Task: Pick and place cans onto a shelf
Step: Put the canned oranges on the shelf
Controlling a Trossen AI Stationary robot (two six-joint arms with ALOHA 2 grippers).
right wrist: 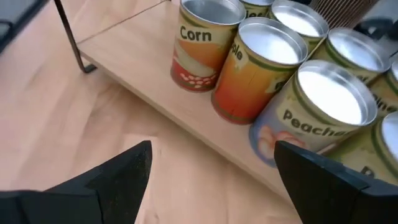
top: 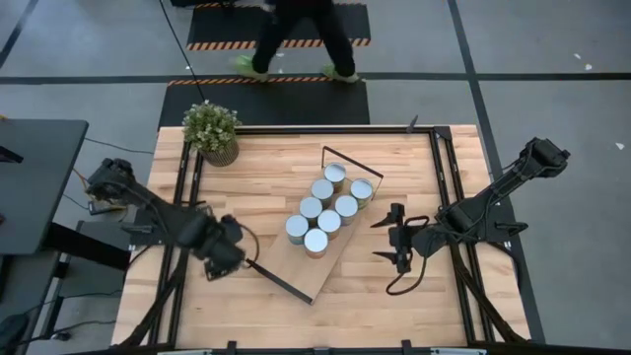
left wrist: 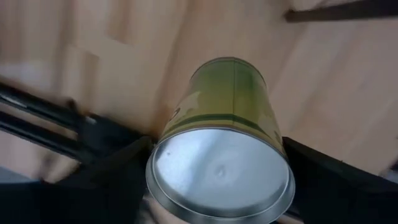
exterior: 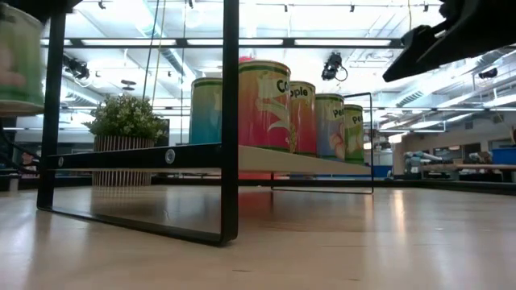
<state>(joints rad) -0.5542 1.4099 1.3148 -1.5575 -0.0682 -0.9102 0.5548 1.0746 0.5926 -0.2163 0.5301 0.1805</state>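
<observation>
Green can [left wrist: 221,134] sits clamped in the left claw [top: 225,251], raised beside the shelf [top: 325,266]; right claw [top: 394,237] hovers open.

a light-wood table [top: 256,177] carries a potted plant [top: 212,131] and the shelf [top: 325,251]. eight cans [top: 325,211] stand clustered on the shelf.

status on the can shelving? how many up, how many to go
Done: eight cans stand on the shelf. In hand: the left hand is shut on a green-labelled can near the shelf's near end, not yet placed. The right hand waits open, empty, beside the shelf. No other loose cans visible.
</observation>
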